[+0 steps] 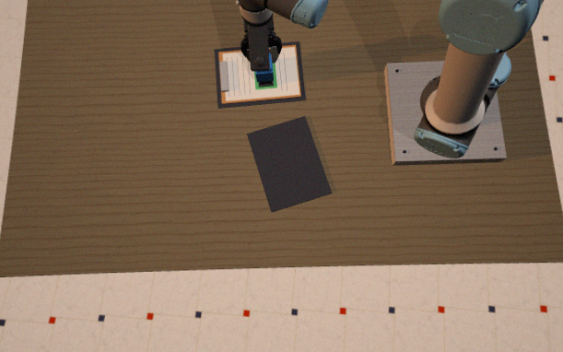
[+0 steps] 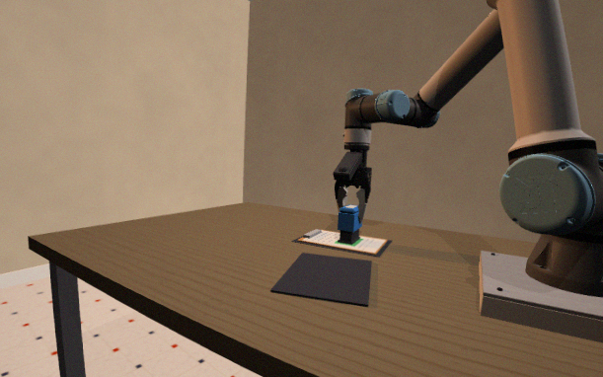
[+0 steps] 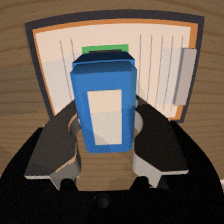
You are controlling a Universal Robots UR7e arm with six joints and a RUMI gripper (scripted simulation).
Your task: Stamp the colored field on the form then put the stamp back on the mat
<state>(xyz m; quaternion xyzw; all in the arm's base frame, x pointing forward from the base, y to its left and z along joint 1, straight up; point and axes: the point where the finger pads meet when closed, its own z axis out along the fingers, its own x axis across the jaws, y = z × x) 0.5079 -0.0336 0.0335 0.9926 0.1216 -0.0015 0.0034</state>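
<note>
Toward the far edge of the wood-grained bench, roughly midway along it, the gripper hangs straight down from the arm, its two dark, blocky fingers partly closed on the stamp, clamping the sides of the boxy blue body. The stamp is a squared plastic-looking block with a pale rectangular label on its top face and a darker, narrower foot beneath; it stands upright with that foot on the green field, a thin green border showing around it. The field belongs to the form, a flat cream sheet ruled with fine grey lines, edged in orange and framed by a dark backing board, with a grey bar along one short side. Nearer the front edge lies the mat, a matte charcoal rectangle turned slightly askew, just beside the form but not touching it. At the right end the arm's smooth tan column rises from a grey base plate with bolts at its corners
</note>
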